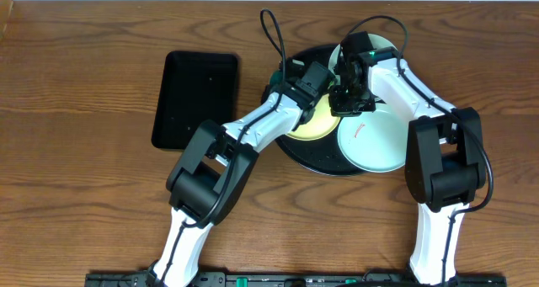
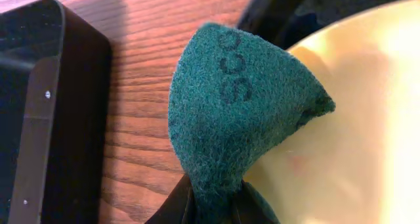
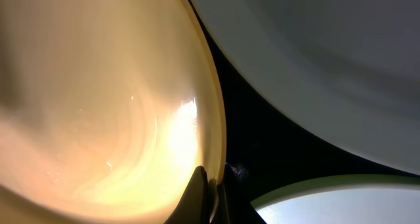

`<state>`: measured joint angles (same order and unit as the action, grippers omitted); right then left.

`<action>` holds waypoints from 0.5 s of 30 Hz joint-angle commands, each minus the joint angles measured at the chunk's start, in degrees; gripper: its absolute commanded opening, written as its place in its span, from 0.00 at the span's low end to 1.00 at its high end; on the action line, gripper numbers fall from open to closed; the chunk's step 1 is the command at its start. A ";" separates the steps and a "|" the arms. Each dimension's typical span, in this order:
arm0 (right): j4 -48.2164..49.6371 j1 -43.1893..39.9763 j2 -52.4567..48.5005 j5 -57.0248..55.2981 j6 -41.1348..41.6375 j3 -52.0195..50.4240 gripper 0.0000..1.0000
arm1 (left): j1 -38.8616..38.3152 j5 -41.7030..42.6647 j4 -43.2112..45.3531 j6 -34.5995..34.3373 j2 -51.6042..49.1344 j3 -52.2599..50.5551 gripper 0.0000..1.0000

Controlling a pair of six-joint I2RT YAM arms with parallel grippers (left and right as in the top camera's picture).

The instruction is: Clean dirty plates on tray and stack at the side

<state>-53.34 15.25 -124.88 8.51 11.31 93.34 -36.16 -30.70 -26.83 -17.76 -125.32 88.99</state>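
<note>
left arm: stretched to round tray [image 1: 313, 159], left gripper [image 2: 220, 211] clamping green pad [image 2: 236, 112] at yellow plate [image 1: 308, 127] | right arm: folded inward, right gripper [image 3: 209, 192] pinching that plate's rim | around: mint plate [image 1: 372, 140] crowds alongside; rectangular tray [image 1: 194, 98] left on surface

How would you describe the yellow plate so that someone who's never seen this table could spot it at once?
On the wooden table, find the round black tray, right of the rectangular tray. Of its three plates, the yellow plate lies at the left. It alone is pale yellow; the front plate and the back plate are pale mint.
</note>
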 commanded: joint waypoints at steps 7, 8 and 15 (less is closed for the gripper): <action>-1.70 0.42 -0.74 -3.08 -2.82 -0.57 0.01 | 4.35 28.44 1.64 -2.45 11.28 0.22 0.08; -1.70 0.52 -0.74 -3.08 -2.82 -0.57 0.01 | 4.33 30.82 1.51 -3.89 10.97 0.13 0.07; -1.53 1.03 -0.74 -3.10 -2.78 -0.57 0.01 | 3.61 39.32 0.46 -11.13 7.69 -0.70 0.07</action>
<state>-54.63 15.25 -124.88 6.61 9.39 93.30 -32.10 1.69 -25.63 -25.15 -115.63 88.79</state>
